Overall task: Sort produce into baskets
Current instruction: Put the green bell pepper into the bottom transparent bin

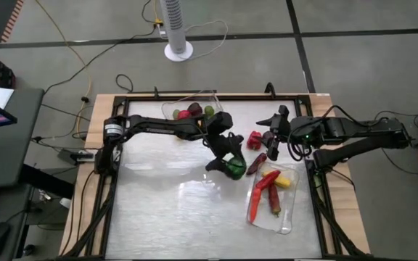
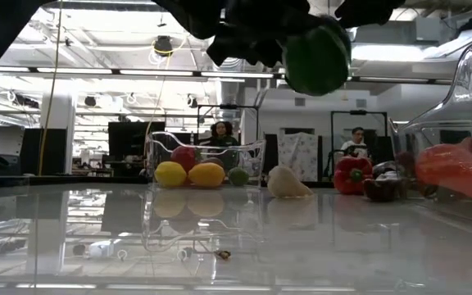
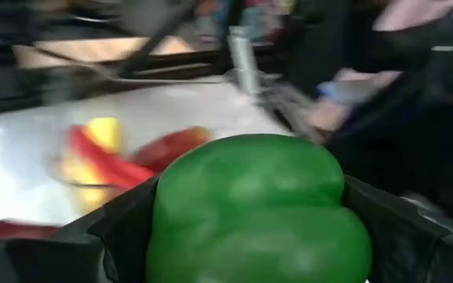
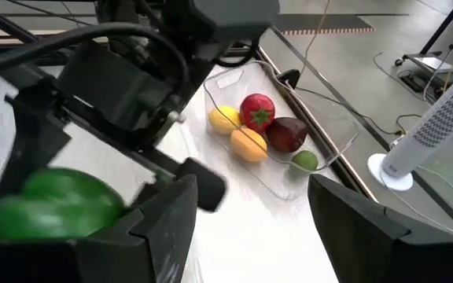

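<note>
My left gripper (image 1: 231, 161) is shut on a green pepper (image 1: 236, 168), which hangs high above the middle of the table (image 2: 318, 57). One clear basket (image 1: 192, 110) stands at the far edge and holds round red, yellow, dark and green produce (image 4: 256, 126). The other clear basket (image 1: 276, 194) stands at the near right and holds red, orange and yellow long pieces (image 1: 265, 190). My right gripper (image 4: 250, 236) hovers open over the table's far right with nothing between its fingers (image 1: 273, 134). My left gripper pinches the green pepper (image 3: 258, 208) between its two fingers, one finger (image 3: 120, 232) on each of two opposite sides (image 3: 167, 228). The fingers slant slightly downward, coming from the table's far left. The pepper is lifted clear of the table.
A red pepper (image 1: 255, 139) and a dark purple piece (image 1: 257, 162) lie on the table between the two baskets. The low view also shows a pale piece (image 2: 288, 182) there. A white fan stand (image 1: 178, 51) is on the floor beyond the far edge.
</note>
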`<state>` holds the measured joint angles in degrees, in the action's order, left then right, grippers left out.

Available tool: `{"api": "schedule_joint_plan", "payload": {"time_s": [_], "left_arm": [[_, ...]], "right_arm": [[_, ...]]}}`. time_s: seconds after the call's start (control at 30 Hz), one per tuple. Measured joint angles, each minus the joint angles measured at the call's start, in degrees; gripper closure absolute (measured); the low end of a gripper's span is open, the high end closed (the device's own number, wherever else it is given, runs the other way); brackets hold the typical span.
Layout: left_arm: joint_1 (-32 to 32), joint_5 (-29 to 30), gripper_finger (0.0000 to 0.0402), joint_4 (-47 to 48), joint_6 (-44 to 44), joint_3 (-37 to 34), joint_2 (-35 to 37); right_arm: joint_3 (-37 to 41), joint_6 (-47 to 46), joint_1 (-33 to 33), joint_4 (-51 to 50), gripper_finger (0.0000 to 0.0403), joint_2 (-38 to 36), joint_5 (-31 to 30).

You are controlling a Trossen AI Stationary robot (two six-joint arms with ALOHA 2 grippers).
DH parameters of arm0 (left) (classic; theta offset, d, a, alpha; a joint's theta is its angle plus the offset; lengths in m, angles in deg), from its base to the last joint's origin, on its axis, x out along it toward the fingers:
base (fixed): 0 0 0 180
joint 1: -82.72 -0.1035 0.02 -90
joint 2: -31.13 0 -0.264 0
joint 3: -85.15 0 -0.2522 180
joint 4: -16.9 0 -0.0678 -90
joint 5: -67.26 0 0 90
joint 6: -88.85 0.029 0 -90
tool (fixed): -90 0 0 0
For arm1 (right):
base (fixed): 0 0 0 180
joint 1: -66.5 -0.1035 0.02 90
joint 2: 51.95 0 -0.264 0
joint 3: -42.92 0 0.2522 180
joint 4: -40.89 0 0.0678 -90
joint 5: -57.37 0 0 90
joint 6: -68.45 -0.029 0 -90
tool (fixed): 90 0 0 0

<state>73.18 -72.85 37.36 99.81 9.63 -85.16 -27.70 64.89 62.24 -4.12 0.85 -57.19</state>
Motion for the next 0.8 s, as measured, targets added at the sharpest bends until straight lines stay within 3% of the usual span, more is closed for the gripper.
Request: {"api": "schedule_joint_plan", "payload": {"time_s": [0.27, 0.57, 0.8], "left_arm": [[5.4, 20.6, 0.0081, -3.0, 3.1, 0.0, 0.0], [12.4, 34.2, 0.0081, -17.5, -0.8, 0.2, -1.4], [15.4, 40.8, 0.0079, -26.4, -4.5, 2.8, -8.4]], "right_arm": [[-0.2, 1.9, 0.3, 0.1, 0.0131, -1.0, 0.0], [-3.3, 2.5, 2.0, 0.4, 0.0131, -4.4, -0.6], [-3.3, 1.2, 1.9, -0.2, 0.0131, -3.1, -0.6]]}}
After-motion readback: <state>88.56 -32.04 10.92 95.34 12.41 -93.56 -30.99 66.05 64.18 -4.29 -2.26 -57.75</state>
